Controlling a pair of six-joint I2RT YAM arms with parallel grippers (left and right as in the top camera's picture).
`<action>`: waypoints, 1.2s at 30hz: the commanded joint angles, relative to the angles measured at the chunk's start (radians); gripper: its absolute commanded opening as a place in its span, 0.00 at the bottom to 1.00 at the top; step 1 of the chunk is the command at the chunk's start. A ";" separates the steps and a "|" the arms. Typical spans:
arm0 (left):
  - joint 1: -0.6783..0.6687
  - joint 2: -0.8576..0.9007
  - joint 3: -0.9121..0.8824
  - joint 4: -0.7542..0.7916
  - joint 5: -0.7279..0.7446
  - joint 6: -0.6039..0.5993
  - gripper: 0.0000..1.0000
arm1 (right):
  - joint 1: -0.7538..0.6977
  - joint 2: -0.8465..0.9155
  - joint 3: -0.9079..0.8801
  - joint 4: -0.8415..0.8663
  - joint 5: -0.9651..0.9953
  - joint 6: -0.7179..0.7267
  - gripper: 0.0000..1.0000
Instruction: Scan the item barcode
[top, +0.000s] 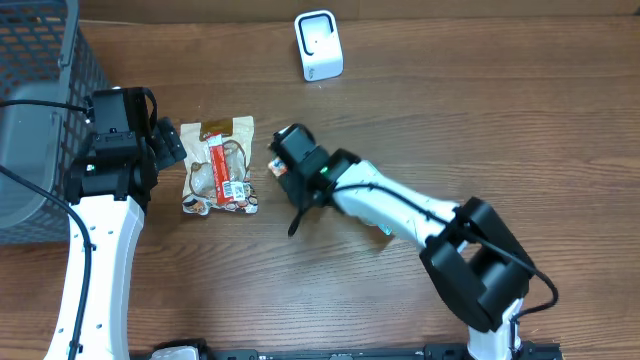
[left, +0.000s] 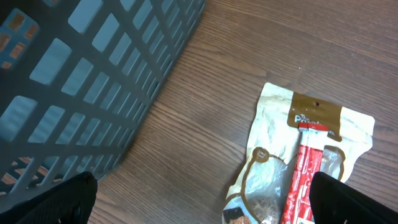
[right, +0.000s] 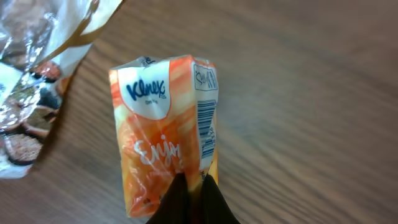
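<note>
wooden table (top: 450, 120) bears snack bag (top: 220, 165), scanner (top: 319, 45), basket (top: 40, 100).

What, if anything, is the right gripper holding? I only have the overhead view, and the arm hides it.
Observer: An orange Kleenex tissue pack. The right gripper is shut on the end nearest its wrist camera.
Operator: Can you see a barcode on it?
Observer: Yes. The barcode runs down the pack's right edge in the right wrist view, facing that camera and unobstructed.
</note>
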 joint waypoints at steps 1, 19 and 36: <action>-0.003 0.005 0.012 0.001 -0.017 0.001 1.00 | 0.105 -0.025 0.010 0.001 0.425 -0.005 0.04; -0.003 0.005 0.012 0.001 -0.017 0.001 1.00 | 0.206 0.188 0.010 0.023 0.774 -0.161 0.12; -0.003 0.005 0.012 0.001 -0.017 0.001 1.00 | 0.206 0.188 0.010 0.024 0.718 -0.161 0.47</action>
